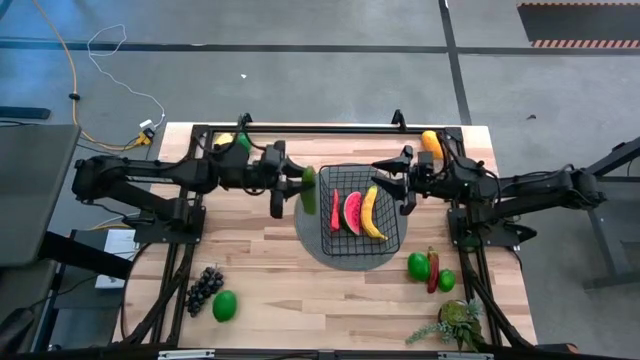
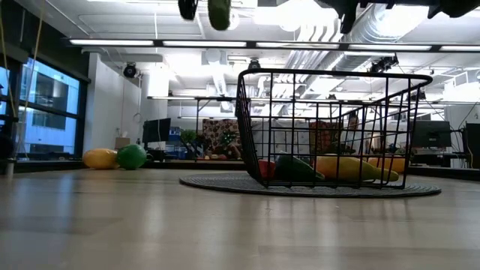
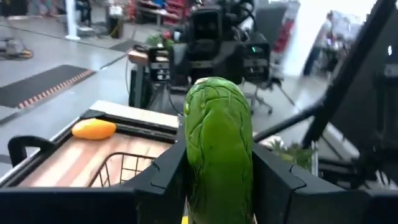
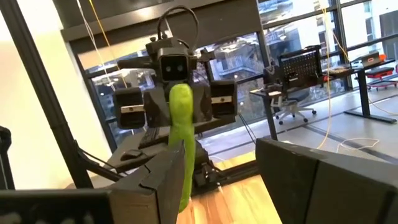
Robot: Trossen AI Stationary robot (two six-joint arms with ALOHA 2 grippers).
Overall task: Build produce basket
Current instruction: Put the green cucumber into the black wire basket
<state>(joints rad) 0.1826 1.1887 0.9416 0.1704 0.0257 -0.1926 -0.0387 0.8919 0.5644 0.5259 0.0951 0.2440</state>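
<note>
Above the left rim of the black wire-mesh rectangular basket (image 1: 358, 213), the left gripper (image 1: 297, 187) is hanging in the air, its fingers clamping a long green cucumber (image 1: 309, 186). Across the basket, the right gripper (image 1: 396, 181) is hovering with its fingers spread and holding nothing. The basket is sitting on a dark grey round mat (image 1: 312, 247) and is holding three pieces: a red chili (image 1: 335, 210), a watermelon slice (image 1: 352, 212) and a yellow banana (image 1: 371, 212). On the bare wooden table (image 1: 270, 290), purple grapes (image 1: 204, 287) and a green round fruit (image 1: 225, 305) are lying near the front left; two green fruits (image 1: 418, 265) with a red chili (image 1: 433, 270) between them and a leafy plant (image 1: 456, 323) are lying front right. The low view is showing the basket sitting flat on the mat; the left wrist view is showing the cucumber's wrinkled skin (image 3: 216, 146) between the dark pads
</note>
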